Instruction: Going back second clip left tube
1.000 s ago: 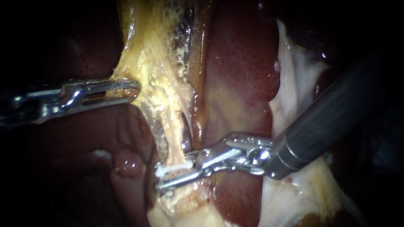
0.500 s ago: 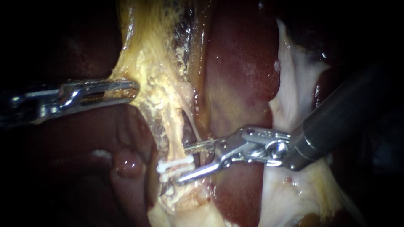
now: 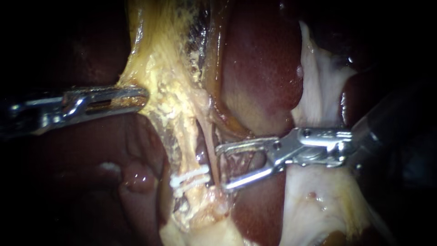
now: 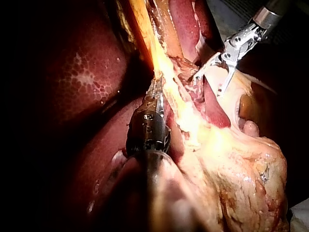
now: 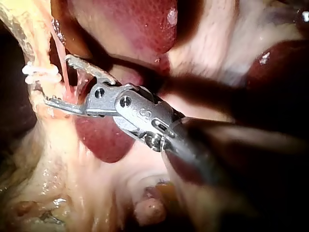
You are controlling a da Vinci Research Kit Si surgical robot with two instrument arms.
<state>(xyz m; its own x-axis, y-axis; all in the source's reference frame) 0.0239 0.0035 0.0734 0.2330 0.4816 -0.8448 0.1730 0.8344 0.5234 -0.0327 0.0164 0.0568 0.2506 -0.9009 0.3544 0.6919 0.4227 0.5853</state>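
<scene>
The endoscope looks closely at the clips (image 3: 190, 179). Each wrist camera looks forward from behind its own tool, the right one nearer; all three views share the right tool (image 3: 221, 167).

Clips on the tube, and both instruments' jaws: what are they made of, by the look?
Clips: white, matte, no glint; probably plastic. Right instrument, jaws open: bright silvery metal, polished, sharp highlights. Left instrument, jaws shut on tissue: same metal look.
</scene>
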